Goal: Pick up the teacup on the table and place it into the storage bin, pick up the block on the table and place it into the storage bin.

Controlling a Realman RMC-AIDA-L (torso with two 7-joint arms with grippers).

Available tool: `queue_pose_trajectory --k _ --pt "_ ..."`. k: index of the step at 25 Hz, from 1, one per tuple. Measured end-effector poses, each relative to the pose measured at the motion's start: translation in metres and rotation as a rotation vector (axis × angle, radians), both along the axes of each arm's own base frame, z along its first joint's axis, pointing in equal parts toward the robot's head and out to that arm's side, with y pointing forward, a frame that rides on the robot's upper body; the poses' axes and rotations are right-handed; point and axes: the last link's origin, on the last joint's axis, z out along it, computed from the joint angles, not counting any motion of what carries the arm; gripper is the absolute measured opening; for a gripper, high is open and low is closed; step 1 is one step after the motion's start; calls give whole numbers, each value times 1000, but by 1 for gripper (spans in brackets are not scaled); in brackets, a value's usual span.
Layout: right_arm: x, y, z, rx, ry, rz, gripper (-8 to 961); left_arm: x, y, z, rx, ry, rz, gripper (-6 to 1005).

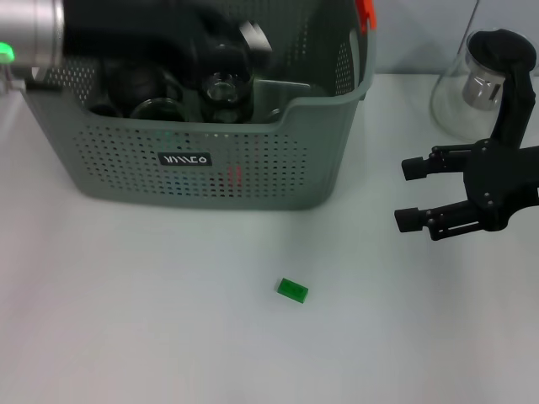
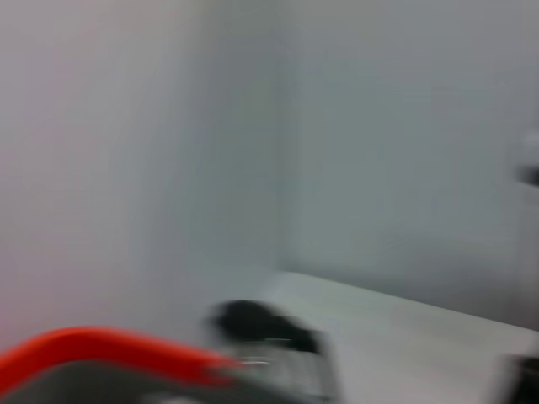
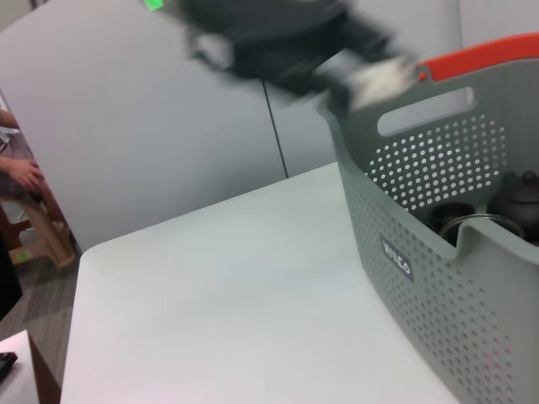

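Green block [image 1: 292,289] lying flat on the desk [image 1: 126,337], toward the near edge, roughly midway along it, well clear of everything. Not yet picked up. Bin [image 1: 202,160] standing toward the far-left part of the desk, label facing the near edge, orange clip [image 1: 365,13] at its far right rim. Inside, dark teaware: a teapot [image 3: 515,198] plus round cup-like shapes [image 1: 221,88]; hard to say which of these is the teacup. No teacup visible on the open desk, so that half of the task judged done or nearly done.

Left claw [image 1: 223,50] over the bin's inside, blurred, amid the dark pieces; about half open; gripping something or not, cannot tell. Left wrist view smeared, showing only the orange clip and a dark blob.

Right claw [image 1: 411,194] hovering above the right side of the desk, fingers [image 1: 416,167] spread apart, gripping nothing, pointing toward the bin. Glass pitcher [image 1: 472,84] behind it near the far right corner.

Remaining, by this look: block pickup and drop into the bin, likely a right-claw job given its readiness.
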Motion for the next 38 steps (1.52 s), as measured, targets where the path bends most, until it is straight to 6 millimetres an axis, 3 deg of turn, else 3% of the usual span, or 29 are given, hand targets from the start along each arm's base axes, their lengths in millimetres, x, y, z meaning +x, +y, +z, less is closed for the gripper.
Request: queue_pose_trajectory --k 5,10,18,23,27,28,32,35,36,37,38 --pt "-3 0 -1 -12 -3 19 911 -29 52 15 191 -22 210 418" --pt "-5 -1 -4 -31 -12 25 911 -54 90 19 297 -22 377 419" --pt "-6 -2 -5 -40 -9 28 911 -66 98 12 372 -17 461 419" --pt "-6 -2 -5 -44 -12 30 911 -61 91 13 324 -23 440 631" --pt "-5 -4 -4 -51 -13 31 911 -40 53 21 211 -57 303 724" --pt "-5 -5 -4 -57 -12 33 912 -32 36 22 173 -50 239 747" --pt "-4 -8 -1 -81 -17 40 912 -17 -9 14 57 4 95 839" --pt "-4 -7 -4 -105 -48 29 912 -16 -44 0 -46 40 -17 904" --pt "-7 -6 -6 -116 -64 24 911 -16 -44 0 -46 40 -17 926" --pt "-8 -5 -7 -126 -79 17 911 -23 -68 -10 -123 57 -105 948" --pt "-11 -3 -8 -137 -96 12 911 -27 -74 -13 -140 60 -121 948"
